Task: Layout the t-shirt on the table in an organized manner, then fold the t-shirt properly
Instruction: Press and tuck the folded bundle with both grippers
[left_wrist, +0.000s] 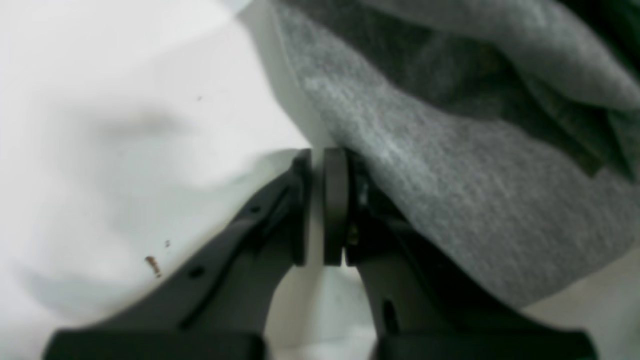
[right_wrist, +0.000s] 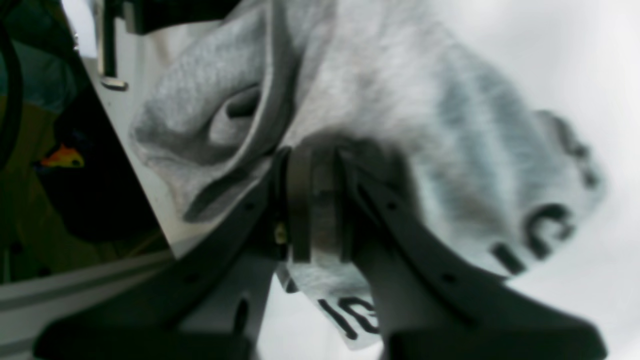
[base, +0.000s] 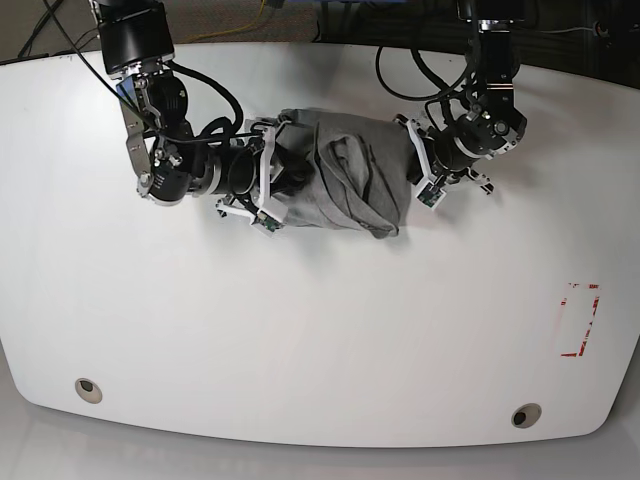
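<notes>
The heather-grey t-shirt (base: 345, 185) lies bunched in a wrinkled heap at the back middle of the white table (base: 300, 330), between both grippers. My right gripper (base: 268, 185) is at the heap's left end. In the right wrist view the right gripper (right_wrist: 312, 160) is shut on a fold of the t-shirt (right_wrist: 400, 100), with black printed letters showing below the fingers. My left gripper (base: 415, 170) touches the heap's right end. In the left wrist view the left gripper (left_wrist: 316, 165) has its pads nearly together with nothing between them, and the t-shirt (left_wrist: 450, 175) drapes against its right finger's outer side.
A red dashed rectangle (base: 580, 320) marks the table's right side. Two round grommets (base: 88, 390) (base: 526, 415) sit near the front edge. The table edge (right_wrist: 140, 165) runs close to the right gripper. A brown speck (left_wrist: 153, 265) lies left of the left gripper.
</notes>
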